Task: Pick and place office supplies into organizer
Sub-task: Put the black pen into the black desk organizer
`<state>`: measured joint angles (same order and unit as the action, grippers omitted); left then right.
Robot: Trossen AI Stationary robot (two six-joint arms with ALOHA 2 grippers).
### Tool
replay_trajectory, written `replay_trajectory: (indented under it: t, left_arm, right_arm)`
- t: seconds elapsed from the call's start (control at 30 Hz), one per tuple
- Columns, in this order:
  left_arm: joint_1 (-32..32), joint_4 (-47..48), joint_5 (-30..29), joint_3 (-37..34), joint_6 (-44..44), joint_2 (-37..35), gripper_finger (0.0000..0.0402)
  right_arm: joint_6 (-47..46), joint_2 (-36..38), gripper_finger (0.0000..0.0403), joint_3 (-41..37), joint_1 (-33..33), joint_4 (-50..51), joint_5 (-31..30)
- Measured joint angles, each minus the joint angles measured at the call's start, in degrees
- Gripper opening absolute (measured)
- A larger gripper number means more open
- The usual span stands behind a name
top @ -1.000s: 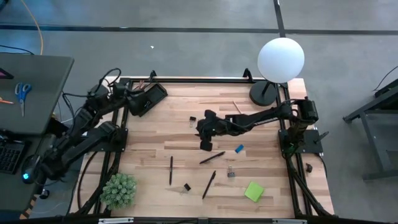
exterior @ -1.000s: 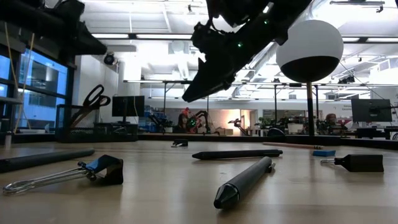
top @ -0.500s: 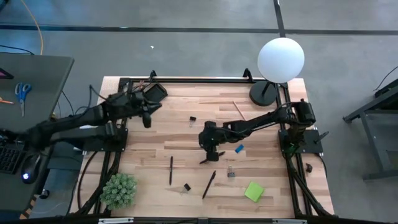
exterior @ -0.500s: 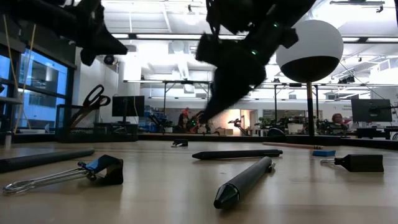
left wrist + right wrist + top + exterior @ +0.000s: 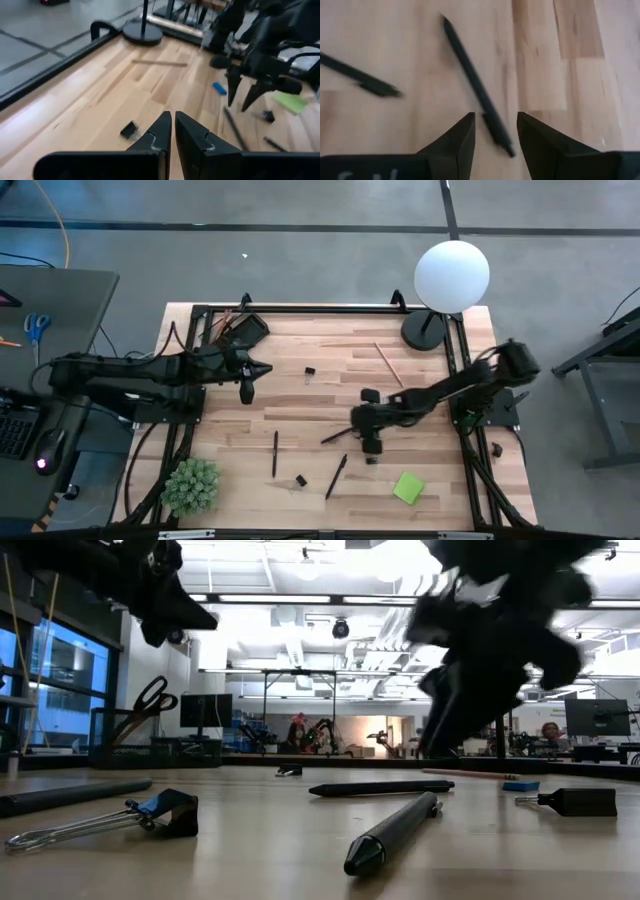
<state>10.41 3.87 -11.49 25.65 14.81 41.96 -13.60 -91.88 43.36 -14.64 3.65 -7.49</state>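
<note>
Green square sticky-note pad (image 5: 408,487) lay nearest, at about 5 o'clock on the light wooden table (image 5: 330,395). Up from it, the right gripper (image 5: 371,445) hung over a slim black pen (image 5: 479,94), fingers (image 5: 538,132) parted, holding nothing. A small blue eraser (image 5: 219,88) lay toward 3 o'clock. Farther, at 10 o'clock, the left gripper (image 5: 247,392) hovered with fingers (image 5: 159,129) nearly closed and empty. The black rectangular organizer tray (image 5: 243,329) sat at 11 o'clock.
</note>
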Motion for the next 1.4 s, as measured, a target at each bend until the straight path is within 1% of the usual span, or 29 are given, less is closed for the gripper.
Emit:
replay_trajectory:
  t: [0.1,0.17,0.23,0.3,0.53,0.77,0.93,1.07,1.3,1.4]
  left_arm:
    - [-0.6,-1.9,0.0,0.0,0.0,0.0,0.0014]
    - [-0.8,-2.8,0.5,0.0,0.0,0.0,0.0014]
    - [-0.8,-2.9,1.8,0.0,-0.4,-0.1,0.0014]
    - [-0.8,-2.7,3.1,0.0,-1.7,-0.1,0.0014]
    - [-0.9,-4.8,3.3,0.0,-4.3,1.3,0.0014]
    - [-5.3,-5.0,3.5,0.0,-6.0,5.5,0.0014]
    - [-8.7,-6.9,3.3,0.0,-9.2,7.2,0.0014]
    - [-10.7,-7.5,2.7,0.0,-11.9,7.5,0.0014]
    - [-10.8,-9.1,0.8,0.0,-16.6,7.2,0.0014]
    - [-10.8,-10.3,-0.3,0.0,-17.5,7.2,0.0014]
  right_arm:
    - [-0.1,4.0,0.0137,-8.6,-1.3,-14.1,-0.4]
    - [-0.1,4.9,0.0137,-13.1,-1.7,-21.1,-1.7]
    - [-0.1,4.8,0.0137,-16.3,-1.7,-26.0,-2.6]
    - [0.1,4.0,0.0137,-18.4,-1.4,-28.7,-3.6]
    - [2.6,1.1,0.0137,-19.6,-0.7,-34.3,-3.7]
    - [4.5,-2.5,0.0137,-18.5,-0.6,-39.0,-4.1]
    - [1.7,-6.8,0.0138,-15.4,-0.8,-39.5,-2.6]
    - [-0.6,-9.4,0.0137,-14.0,-0.8,-39.1,-2.7]
    - [-6.6,-11.4,0.0136,-14.1,-1.3,-39.3,-4.9]
    - [-7.0,-11.5,0.0121,-14.1,-2.6,-39.0,-7.4]
